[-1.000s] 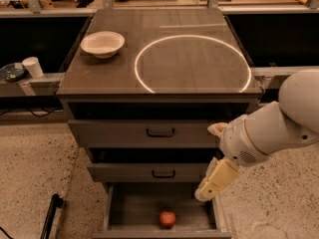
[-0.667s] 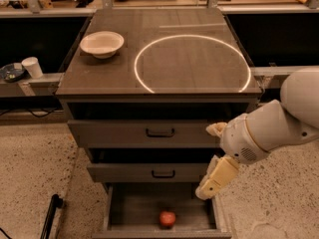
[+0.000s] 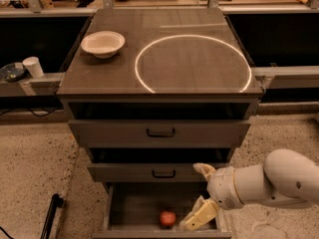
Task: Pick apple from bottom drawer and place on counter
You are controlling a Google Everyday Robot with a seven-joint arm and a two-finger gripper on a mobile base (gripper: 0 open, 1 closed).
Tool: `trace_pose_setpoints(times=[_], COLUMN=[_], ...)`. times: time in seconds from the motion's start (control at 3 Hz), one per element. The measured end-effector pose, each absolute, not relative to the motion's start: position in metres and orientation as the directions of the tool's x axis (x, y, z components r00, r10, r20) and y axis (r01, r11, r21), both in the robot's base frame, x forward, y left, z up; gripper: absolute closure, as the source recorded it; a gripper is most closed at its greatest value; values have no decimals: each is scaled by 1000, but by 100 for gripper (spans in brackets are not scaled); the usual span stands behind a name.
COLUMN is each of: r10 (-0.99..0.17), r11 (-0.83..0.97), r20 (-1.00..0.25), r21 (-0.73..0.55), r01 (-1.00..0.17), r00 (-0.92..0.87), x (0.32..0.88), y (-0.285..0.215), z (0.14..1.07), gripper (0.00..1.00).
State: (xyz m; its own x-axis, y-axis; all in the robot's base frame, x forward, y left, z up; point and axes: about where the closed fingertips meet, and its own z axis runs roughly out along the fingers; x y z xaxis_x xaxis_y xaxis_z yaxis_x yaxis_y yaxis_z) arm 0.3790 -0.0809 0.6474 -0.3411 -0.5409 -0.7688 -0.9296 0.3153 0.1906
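The small red apple (image 3: 168, 218) lies on the dark floor of the bottom drawer (image 3: 132, 208), which is pulled open, near its front edge. My gripper (image 3: 198, 195) is open and empty at the drawer's right side. Its lower finger (image 3: 199, 216) reaches down into the drawer just right of the apple, and its upper finger (image 3: 204, 170) is in front of the middle drawer. The white arm extends off to the right. The counter (image 3: 169, 59) with the thin white circle is above, with nothing inside the circle.
A white bowl (image 3: 102, 43) sits on the counter's left rear corner. The two upper drawers with black handles (image 3: 160, 132) are partly open. A white cup (image 3: 33, 66) stands on a ledge at the left. A black rod (image 3: 50, 217) lies on the floor at the lower left.
My arm and gripper have dropped lower. The lower finger is now inside the open bottom drawer, close beside the apple. The apple has not moved.
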Motion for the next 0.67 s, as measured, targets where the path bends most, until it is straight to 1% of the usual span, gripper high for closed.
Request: trace_pose_setpoints(times=[0.33,0.67], r10=[-529,-565], r11=[370,349], r20=[-780,-751], r21=[143,157], r01=[-918,-924], r00=[-334,-342], x=[397,394], y=[-85,-81], z=[635,629], gripper=[0,0])
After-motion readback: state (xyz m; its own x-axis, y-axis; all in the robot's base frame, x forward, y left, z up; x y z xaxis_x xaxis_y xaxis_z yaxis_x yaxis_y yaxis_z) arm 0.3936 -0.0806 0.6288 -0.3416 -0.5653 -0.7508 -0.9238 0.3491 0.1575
